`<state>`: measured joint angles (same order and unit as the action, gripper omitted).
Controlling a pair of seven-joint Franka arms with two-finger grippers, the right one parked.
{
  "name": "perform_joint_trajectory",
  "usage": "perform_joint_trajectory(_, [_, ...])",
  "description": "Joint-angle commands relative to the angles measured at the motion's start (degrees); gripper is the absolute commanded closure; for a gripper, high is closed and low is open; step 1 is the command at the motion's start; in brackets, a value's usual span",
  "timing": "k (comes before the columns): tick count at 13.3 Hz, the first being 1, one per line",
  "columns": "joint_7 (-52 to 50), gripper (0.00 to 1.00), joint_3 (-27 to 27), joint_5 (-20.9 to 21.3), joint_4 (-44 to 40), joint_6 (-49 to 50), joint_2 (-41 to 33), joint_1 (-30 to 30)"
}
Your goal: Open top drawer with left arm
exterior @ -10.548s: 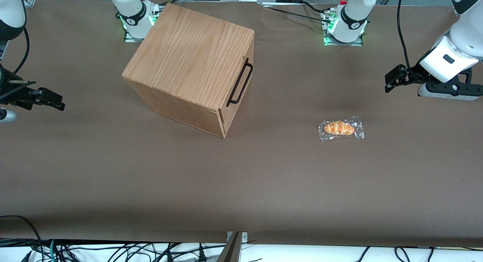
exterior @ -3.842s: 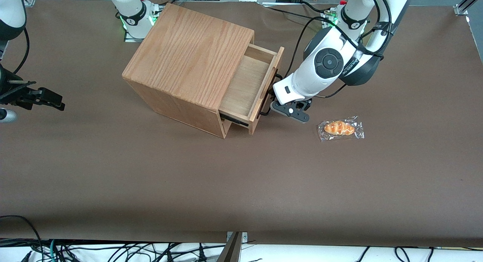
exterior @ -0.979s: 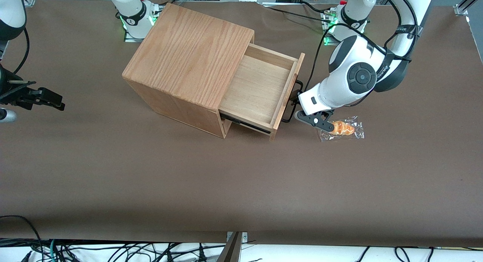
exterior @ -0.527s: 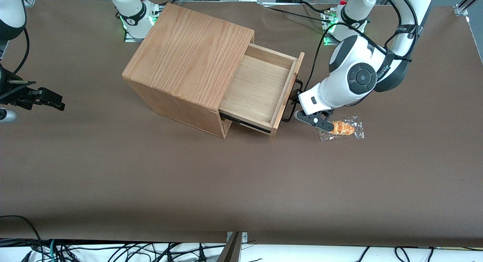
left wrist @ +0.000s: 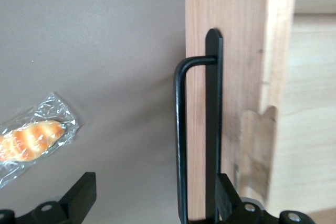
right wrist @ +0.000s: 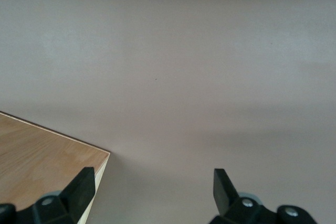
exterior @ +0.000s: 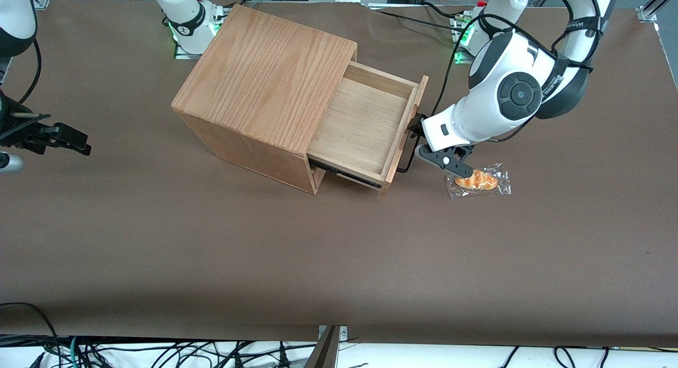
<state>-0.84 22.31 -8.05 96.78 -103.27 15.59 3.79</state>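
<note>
The top drawer (exterior: 365, 127) is seen pulled well out of the cabinet (exterior: 265, 90). The claw (left wrist: 152, 211) is spread open around the drawer's black handle (left wrist: 181, 140), one finger (left wrist: 79, 198) out over the tabletop (exterior: 212, 251), with no grip made.

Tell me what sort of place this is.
Probably a robotics lab bench: a brown-covered table with arm bases bolted on, loose cables along its edge, a test cabinet's top drawer pulled open, the left arm's gripper, fingers open, by the handle.

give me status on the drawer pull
Gripper open, straddling handle. Drawer pulled well out, empty. Wrapped bun on table beside gripper.
</note>
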Motion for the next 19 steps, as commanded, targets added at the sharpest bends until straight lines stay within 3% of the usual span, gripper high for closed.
perform_joint_trajectory(1, [1.2, 0.0, -2.1, -0.7, -3.3, 5.8, -3.9, 0.1])
perform_joint_trajectory(5, [1.3, 0.0, -10.6, -0.2, -1.9, 5.7, -10.4, 0.3])
perform_joint_trajectory(9, [0.6, 0.0, -13.3, 9.1, -0.7, 5.5, -13.6, -0.1])
perform_joint_trajectory(11, [-0.7, 0.0, -13.4, 9.3, -0.5, 5.5, -15.8, -3.4])
perform_joint_trajectory(14, [-1.4, 0.0, -17.1, 7.2, -0.3, 3.6, -16.5, -3.5])
perform_joint_trajectory(19, [-3.6, 0.0, -17.1, 7.0, 3.8, 1.6, -18.0, -2.9])
